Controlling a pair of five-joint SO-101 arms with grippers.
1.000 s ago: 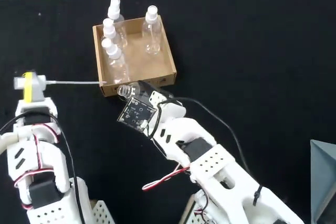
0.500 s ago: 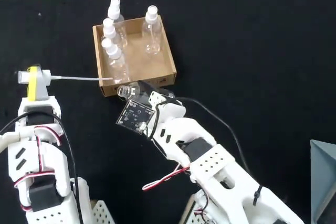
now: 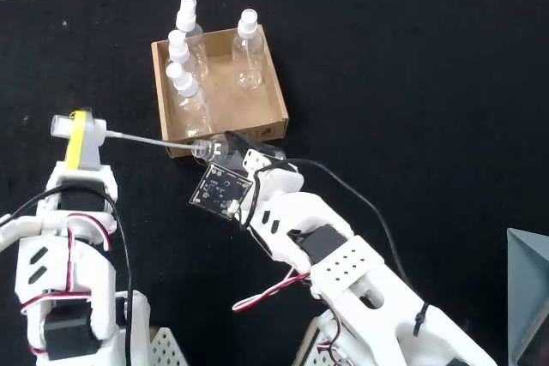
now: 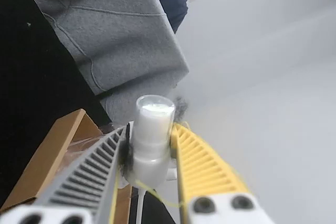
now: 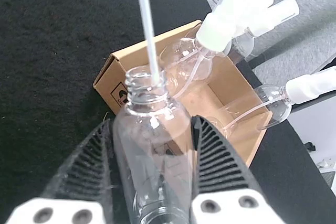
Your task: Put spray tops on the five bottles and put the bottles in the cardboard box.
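Now left gripper (image 3: 79, 130) clamps spray top (image 4: 153, 135), tube tip swung from cardboard box (image 3: 276, 83) wall to mouth of bottle (image 5: 152, 182) pinched by right gripper (image 5: 152, 140) at the box's near edge, open table (image 3: 412, 83) rightward.

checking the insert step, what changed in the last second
The left gripper, shut on the spray top, moved toward the box, and the tube tip swung from the box's front corner to the mouth of the bottle. Nothing was taken or let go. The right gripper kept holding the bottle. The box and its four capped bottles stayed put.
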